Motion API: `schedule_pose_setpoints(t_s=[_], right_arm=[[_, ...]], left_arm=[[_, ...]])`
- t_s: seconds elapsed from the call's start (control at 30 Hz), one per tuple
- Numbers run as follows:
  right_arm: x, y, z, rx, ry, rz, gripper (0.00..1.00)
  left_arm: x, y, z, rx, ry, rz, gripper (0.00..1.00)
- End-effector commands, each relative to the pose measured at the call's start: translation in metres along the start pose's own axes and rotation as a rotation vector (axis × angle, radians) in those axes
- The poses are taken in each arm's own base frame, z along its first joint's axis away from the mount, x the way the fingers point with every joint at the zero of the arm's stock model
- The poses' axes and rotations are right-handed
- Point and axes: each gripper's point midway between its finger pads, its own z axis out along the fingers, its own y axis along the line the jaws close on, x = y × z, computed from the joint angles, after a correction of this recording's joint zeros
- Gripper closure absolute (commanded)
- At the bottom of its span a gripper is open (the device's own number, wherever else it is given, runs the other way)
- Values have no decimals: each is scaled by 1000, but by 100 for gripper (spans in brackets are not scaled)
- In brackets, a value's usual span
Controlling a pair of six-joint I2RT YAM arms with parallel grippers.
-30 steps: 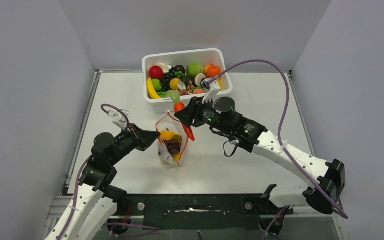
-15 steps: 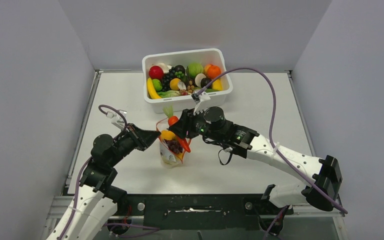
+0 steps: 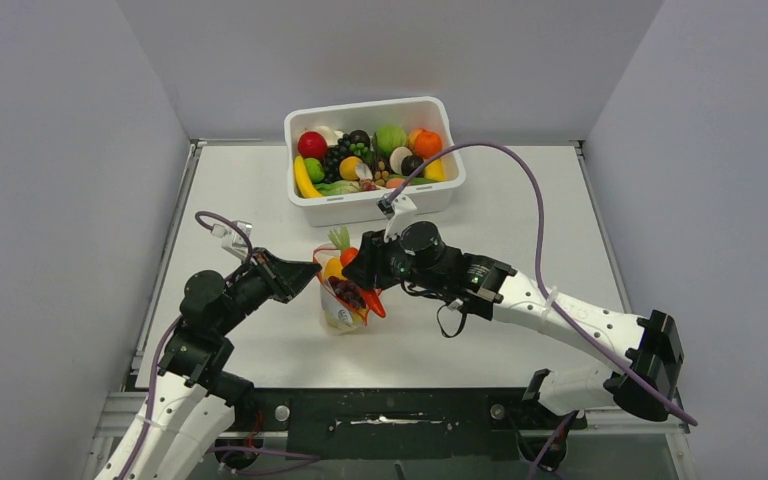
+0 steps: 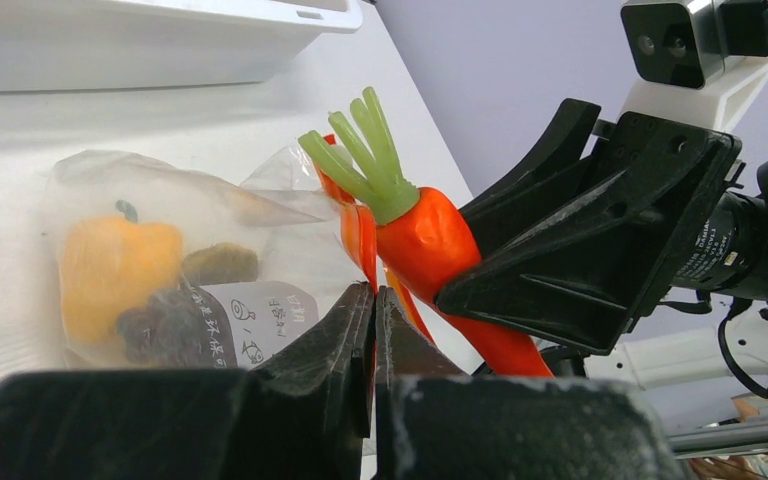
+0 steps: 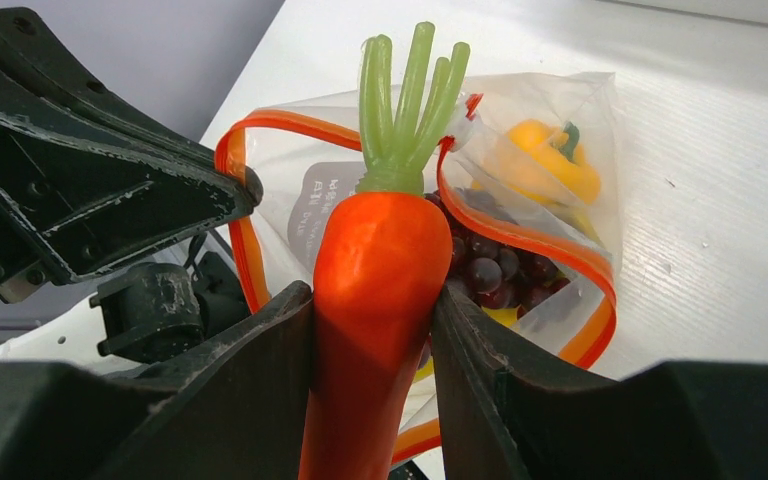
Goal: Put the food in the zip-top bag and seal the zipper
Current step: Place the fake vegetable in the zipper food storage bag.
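We are working over a pale table, with the white tub of spare toy produce sitting at its far side, well apart from the job, so neither arm is being crowded. Nearer to us, the zip-top bag is standing mouth-up between the two arms.

Our left gripper is pinching the bag's rim, its fingers fully closed on the plastic at the strip. We judge it is doing this to keep the floppy pouch upright and its mouth spread.

Our right gripper is clamping the carrot around its thick upper part, its fingers standing partly apart to the carrot's width. It is holding the carrot nearly level across the bag's mouth, leaves toward the tub, with the narrow tip sticking out past the rim. The tip is not inside yet.

The pepper and grapes are already lying inside the bag. The zipper is gaping in a wide loop, so we are not yet sealing.
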Motion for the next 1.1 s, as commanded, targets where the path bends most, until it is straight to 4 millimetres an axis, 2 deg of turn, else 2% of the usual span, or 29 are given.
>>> schedule_pose_setpoints(t_s=[0.0,0.37,0.53,0.77,0.87,1.07], right_arm=[[-12,5,-13,9,-41,4,70],[-18,4,-42,18,-55,-16,70],[-19,19,-52,-59,-51,-13,70],[-4,27,-38,-101,40,-8,70],[5,25,-28,-86,94,-10,69],[4,22,-16,-36,131,-17,68]], left_arm=[[-22,-27,-5,86,-70,67,100],[-21,-24,-4,78,-71,73,100],[-22,-25,-4,80,-73,78,100],[-20,-26,-4,88,-61,76,100],[-20,-28,-5,95,-60,77,100],[-16,-31,-5,119,-42,79,100]])
